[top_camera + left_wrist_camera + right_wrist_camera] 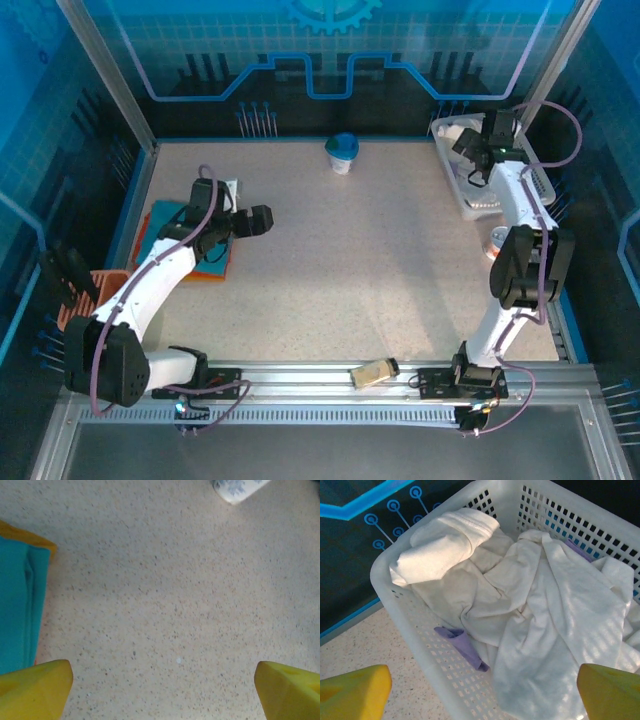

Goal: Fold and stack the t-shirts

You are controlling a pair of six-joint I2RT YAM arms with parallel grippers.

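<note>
Here we go: my right gripper (pixel 484 687) hangs over the basket (pixel 395 587) at the far right corner of the tabletop (pixel 380 270), its fingers (pixel 355 692) spread wide with nothing between them. Below it a crumpled white t-shirt (pixel 555 615) is heaped loosely across the basket, and a pale purple t-shirt (pixel 462 642) pokes out from under it along the near wall. A rolled white bundle (pixel 445 542) sits at the basket's far end; whether it is another shirt I cannot tell. Over at the left edge of the tabletop a folded teal t-shirt (pixel 17 605) lies on top of an orange t-shirt (pixel 27 536) — that looks like the stack so far. My left gripper (pixel 164 682) hovers over bare tabletop just beside that stack, also wide apart and holding nothing, and the cup (pixel 239 489) stands well off at the far edge. So I judge the step in hand is fetching the next shirt from the basket. The next move calls for the right gripper to drop onto a raised ridge of the white cloth and pinch one layer only — bite too deep and the purple one may come up with it. Then the shirt needs carrying to the open middle of the tabletop, where both grippers can spread it flat for folding.
</note>
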